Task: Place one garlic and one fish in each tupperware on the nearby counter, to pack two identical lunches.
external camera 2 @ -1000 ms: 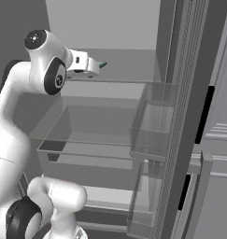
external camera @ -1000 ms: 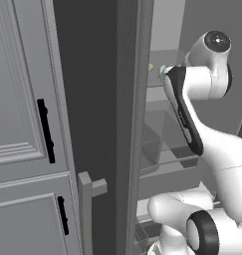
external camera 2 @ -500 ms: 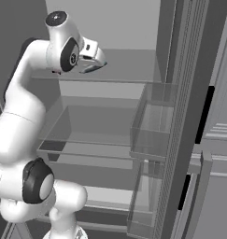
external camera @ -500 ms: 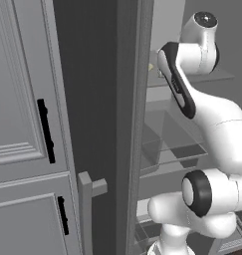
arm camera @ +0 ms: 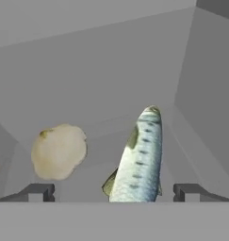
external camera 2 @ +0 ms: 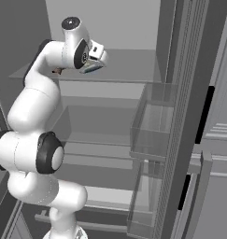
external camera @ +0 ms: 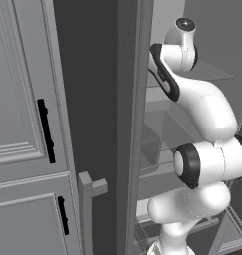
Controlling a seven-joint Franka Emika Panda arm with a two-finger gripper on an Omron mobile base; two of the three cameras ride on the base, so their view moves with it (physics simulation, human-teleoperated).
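The gripper [arm camera: 109, 193] is spread wide, its 2 tips straddling the fish [arm camera: 137, 157]. The fish's long axis runs straight ahead; 1 garlic [arm camera: 58, 151] lies left

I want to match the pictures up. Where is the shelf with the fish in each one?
Left base view: shelf at upper right, behind the arm's top.
Right base view: upper middle, to the right of the open gripper.
Hand view: the grey floor under the fish and garlic.
Shared landmark: the plain back wall rising behind the shelf.
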